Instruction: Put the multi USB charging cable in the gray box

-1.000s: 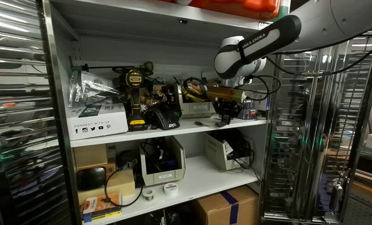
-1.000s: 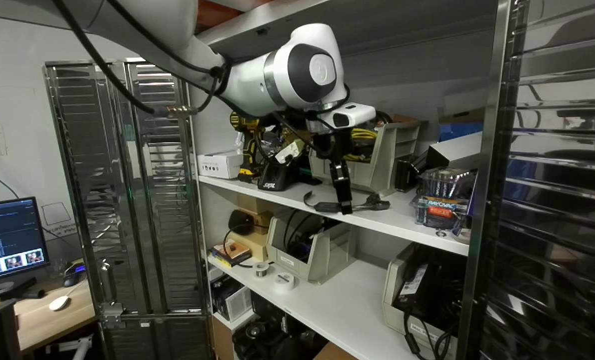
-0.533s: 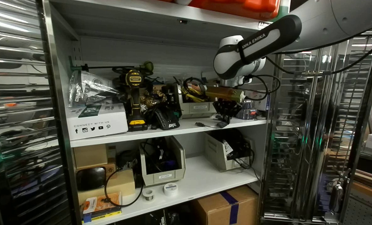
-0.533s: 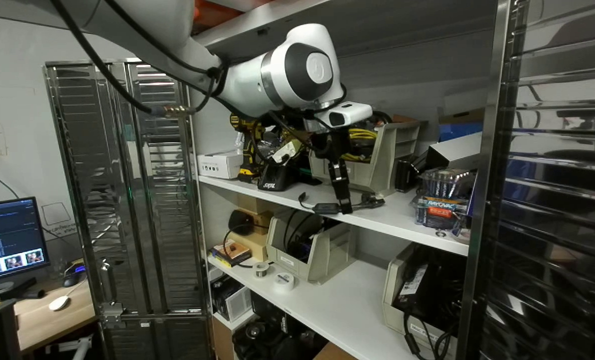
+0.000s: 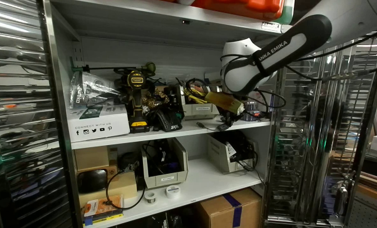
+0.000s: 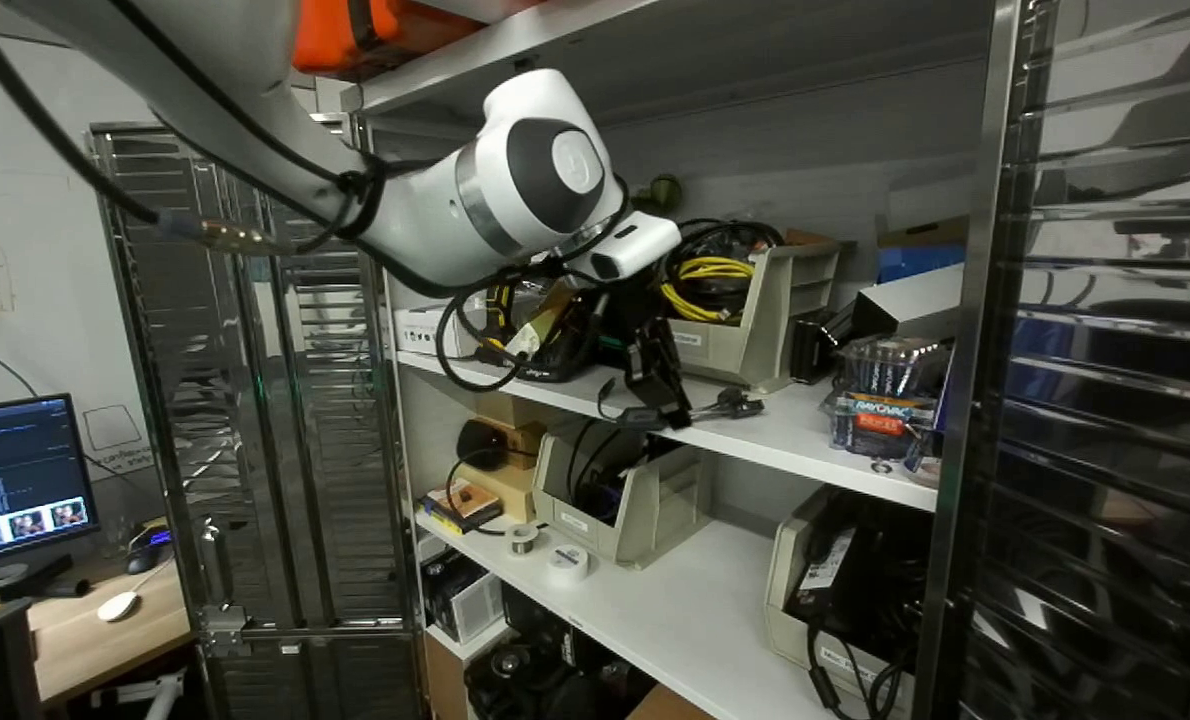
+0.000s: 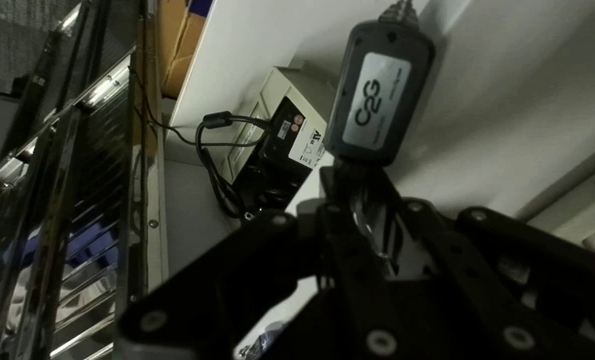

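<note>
Two metal doors [image 6: 245, 400] flank the white shelving unit [image 6: 795, 430] I'm working remotely, with a monitor [image 6: 21, 480] off to one side. Near the shelf's front edge my end effector [image 7: 356, 177] is narrow, pinching the C2G cable [image 7: 377, 95], near the upper grey bin [image 5: 191, 111]. Against the earlier frame, my robot wrist [image 5: 240, 76] has tilted and the cable has shifted slightly.
</note>
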Robot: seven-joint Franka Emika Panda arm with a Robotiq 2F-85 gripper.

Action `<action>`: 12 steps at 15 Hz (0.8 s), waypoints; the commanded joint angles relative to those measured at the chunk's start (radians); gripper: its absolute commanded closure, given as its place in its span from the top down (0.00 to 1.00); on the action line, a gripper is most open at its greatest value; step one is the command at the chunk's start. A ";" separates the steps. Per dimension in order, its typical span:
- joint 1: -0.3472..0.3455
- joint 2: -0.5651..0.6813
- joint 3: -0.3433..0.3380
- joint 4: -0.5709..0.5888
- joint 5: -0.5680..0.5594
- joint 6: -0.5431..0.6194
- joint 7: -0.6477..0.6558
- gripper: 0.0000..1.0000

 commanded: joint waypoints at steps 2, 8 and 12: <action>0.034 -0.192 -0.012 -0.273 -0.265 0.190 0.293 0.09; -0.030 -0.294 0.052 -0.256 -0.618 0.228 0.634 0.08; -0.013 -0.230 0.045 -0.104 -0.780 0.225 0.765 0.08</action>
